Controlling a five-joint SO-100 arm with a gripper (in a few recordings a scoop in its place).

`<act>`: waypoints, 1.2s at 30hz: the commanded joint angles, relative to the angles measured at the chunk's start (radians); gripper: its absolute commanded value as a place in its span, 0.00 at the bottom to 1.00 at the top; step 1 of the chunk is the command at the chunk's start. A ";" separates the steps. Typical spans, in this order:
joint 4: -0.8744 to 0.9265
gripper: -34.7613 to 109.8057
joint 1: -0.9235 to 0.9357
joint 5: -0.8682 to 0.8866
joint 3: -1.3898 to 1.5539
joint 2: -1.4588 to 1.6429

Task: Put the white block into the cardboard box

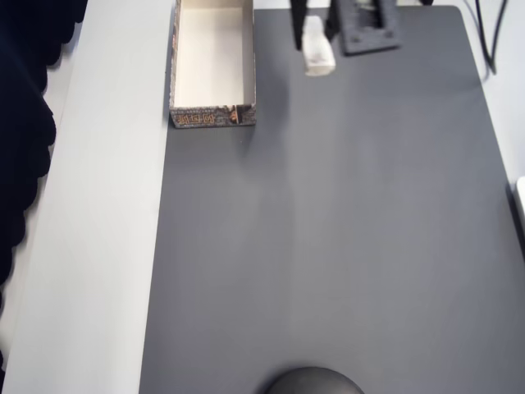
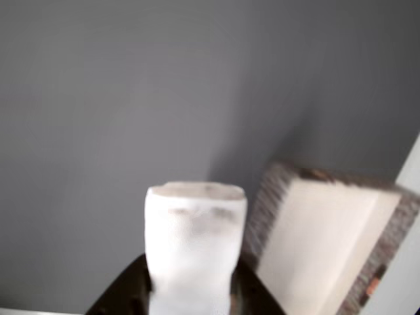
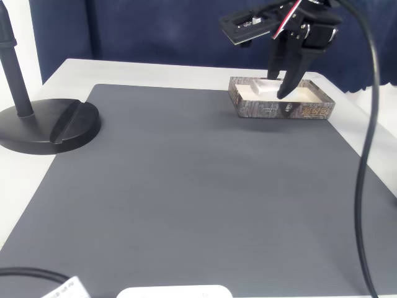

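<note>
Dark blue curtain (image 3: 155, 31) hangs behind a white table (image 1: 98, 246), most of which is covered by a dark grey mat (image 1: 328, 246). On the mat's far left in the fixed view stands a black round stand base (image 3: 49, 127) with a pole rising from it. A black cable (image 3: 366, 186) loops down the right side of that view.

Next in size, the cardboard box (image 1: 212, 116) sits at the mat's upper left corner in the overhead view, its cream inside bare there and a dark notch in its near short wall. In the wrist view the box (image 2: 328, 249) lies low and to the right of the block.

The gripper (image 3: 282, 84) hangs above the mat, and its 2 dark fingers are clamped on the white block (image 1: 317, 51), which juts forward from between them. In the overhead view the block is off the mat, just right of the box and not over it; the wrist view shows the block (image 2: 195, 243) upright in the clasp.
</note>
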 commanded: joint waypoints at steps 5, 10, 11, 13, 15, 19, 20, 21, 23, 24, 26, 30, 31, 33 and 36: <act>0.017 0.23 0.158 0.064 -0.304 -0.140; 0.049 0.23 0.232 0.118 -0.453 -0.259; 0.055 0.23 0.249 0.129 -0.474 -0.278; 0.066 0.23 0.282 0.138 -0.515 -0.318; 0.077 0.23 0.308 0.146 -0.558 -0.359; 0.081 0.23 0.328 0.184 -0.629 -0.436; 0.081 0.23 0.331 0.184 -0.641 -0.451; 0.083 0.23 0.336 0.187 -0.655 -0.468; 0.083 0.23 0.342 0.189 -0.690 -0.503; 0.083 0.23 0.345 0.192 -0.713 -0.523; 0.081 0.23 0.347 0.225 -0.750 -0.560; 0.080 0.23 0.356 0.261 -0.796 -0.617; 0.080 0.23 0.362 0.261 -0.802 -0.626; 0.084 0.23 0.370 0.261 -0.830 -0.655; 0.087 0.23 0.371 0.261 -0.876 -0.696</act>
